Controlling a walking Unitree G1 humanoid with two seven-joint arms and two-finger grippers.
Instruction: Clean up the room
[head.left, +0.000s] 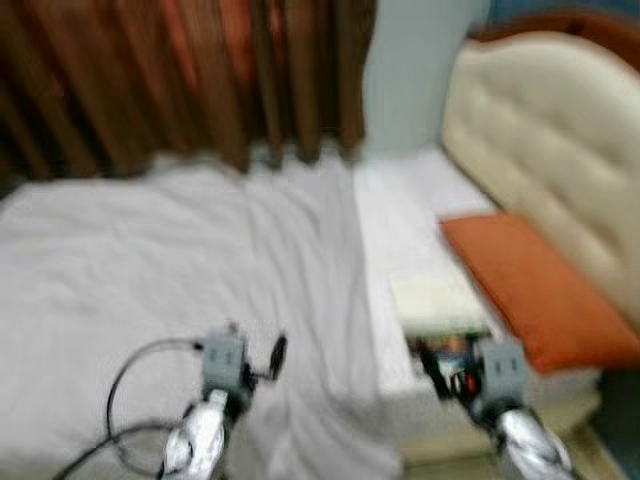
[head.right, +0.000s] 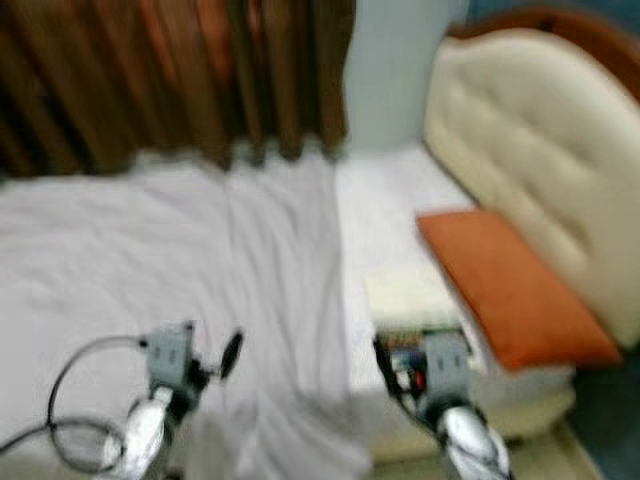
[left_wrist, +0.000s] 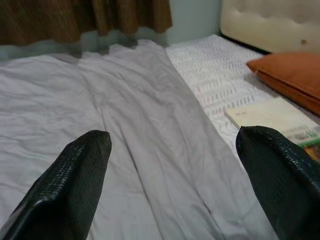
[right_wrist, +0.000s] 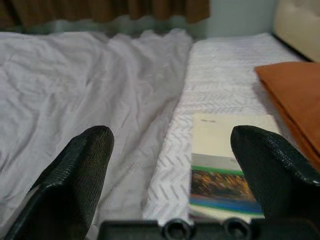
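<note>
Book (right_wrist: 222, 170) is seen at 12 o'clock on the bed (right_wrist: 95, 85), between wide-open right gripper (right_wrist: 172, 170) fingers. Left gripper (left_wrist: 175, 175) is spread too. Reaching closer seems needed next.

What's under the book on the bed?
The book lies flat on the white patterned mattress cover, beside the orange pillow and clear of the grey duvet. Whatever lies beneath the book is hidden.

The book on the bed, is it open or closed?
Closed. The book lies flat on the white mattress beside the orange pillow, cover facing up, no pages showing.
</note>
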